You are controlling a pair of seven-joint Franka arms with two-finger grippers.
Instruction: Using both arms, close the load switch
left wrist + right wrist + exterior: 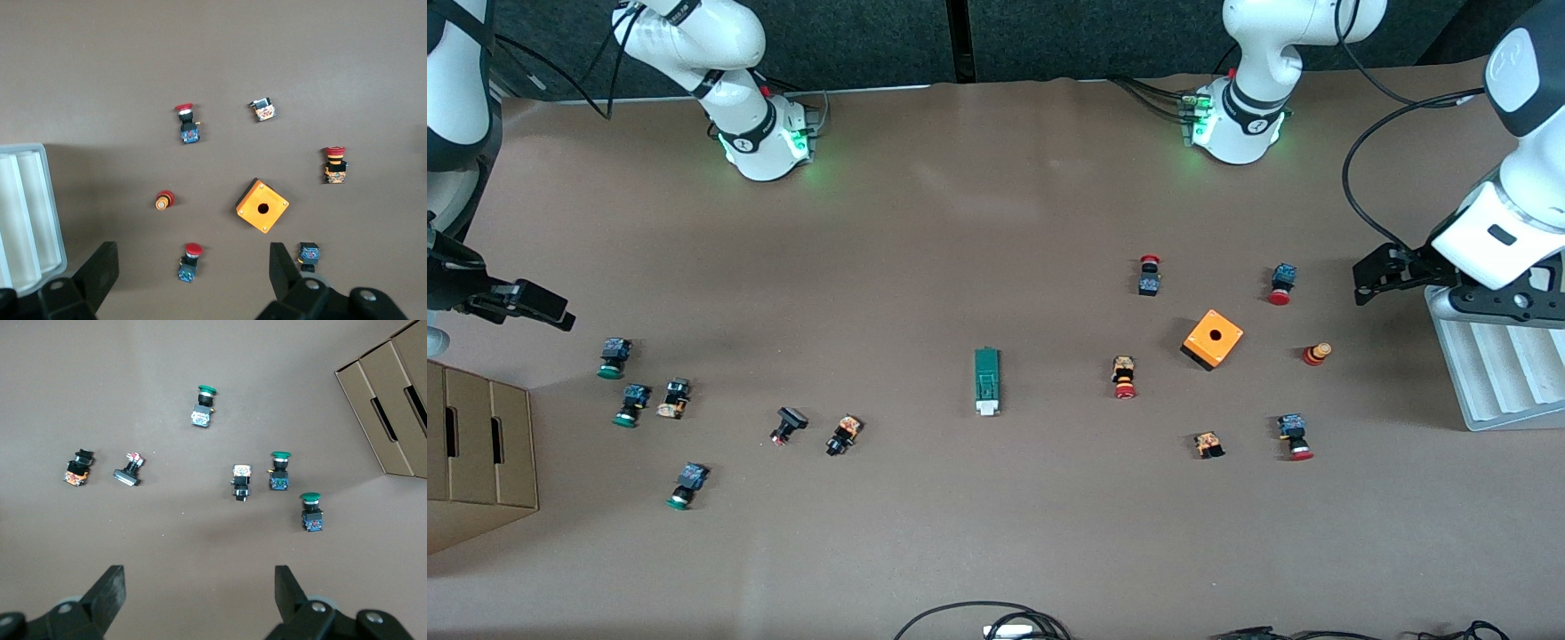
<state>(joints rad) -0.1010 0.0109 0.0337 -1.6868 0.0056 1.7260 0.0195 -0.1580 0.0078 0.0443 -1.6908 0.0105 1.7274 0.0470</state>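
Risk: load switch [986, 380] lies loose mid-counter [978, 222], white slider end nearer the front camera; a push from 1 arm alone could skid it, not close it.
Left end effector [1371, 276] hangs wide open, empty, above grey tray [1494, 373]; right end effector [541, 307] likewise, above green-capped buttons [277, 472].

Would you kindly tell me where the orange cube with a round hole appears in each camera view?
Front view: orange cube with a round hole, toward the left arm's end of the table, with red-capped push buttons around it.
Left wrist view: the cube lies mid-frame, above the open left gripper.
Right wrist view: not in it.
Shared landmark: the small red and yellow cylinder beside the cube.
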